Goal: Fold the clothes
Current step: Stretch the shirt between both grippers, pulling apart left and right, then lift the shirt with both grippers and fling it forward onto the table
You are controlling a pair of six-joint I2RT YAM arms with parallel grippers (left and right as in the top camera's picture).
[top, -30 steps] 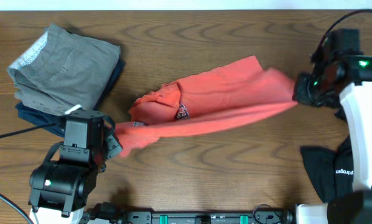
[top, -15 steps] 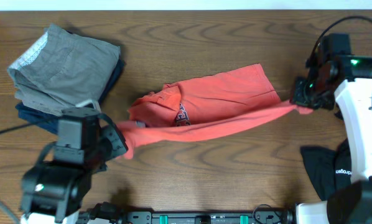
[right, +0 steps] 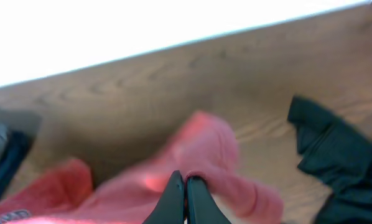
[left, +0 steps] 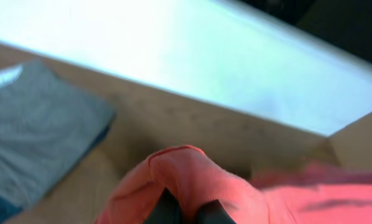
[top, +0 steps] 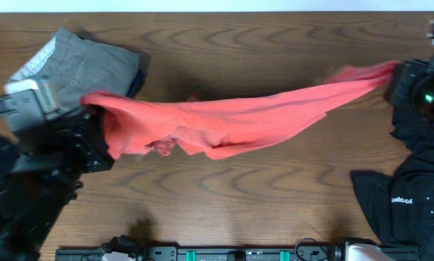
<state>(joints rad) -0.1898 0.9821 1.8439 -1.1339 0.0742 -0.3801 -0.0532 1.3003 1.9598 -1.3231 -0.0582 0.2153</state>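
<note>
The coral-red T-shirt [top: 224, 119] of the clothes hangs stretched in a long sagging band across the table. My left gripper [top: 93, 122] is shut on its left end, near the folded pile. In the left wrist view the red cloth [left: 192, 171] bunches over the dark fingertips of the left gripper [left: 187, 210]. My right gripper [top: 396, 72] is shut on the shirt's right end at the far right. The right wrist view shows that gripper [right: 185, 182] pinching a fold of red cloth [right: 204, 143]. A black garment [top: 391, 203] with small white print lies at the front right.
A grey folded garment [top: 79, 61] with a pale waistband sits at the back left on a navy one [top: 133, 81]. The grey pile [left: 30, 137] also shows in the left wrist view. The black garment [right: 335, 155] lies in front of the right gripper. Wooden table [top: 224, 210] below.
Both grippers have risen and pulled apart, the left toward the back left, the right toward the far right. The shirt has left the table and gone from lying mostly spread out to hanging in a band.
</note>
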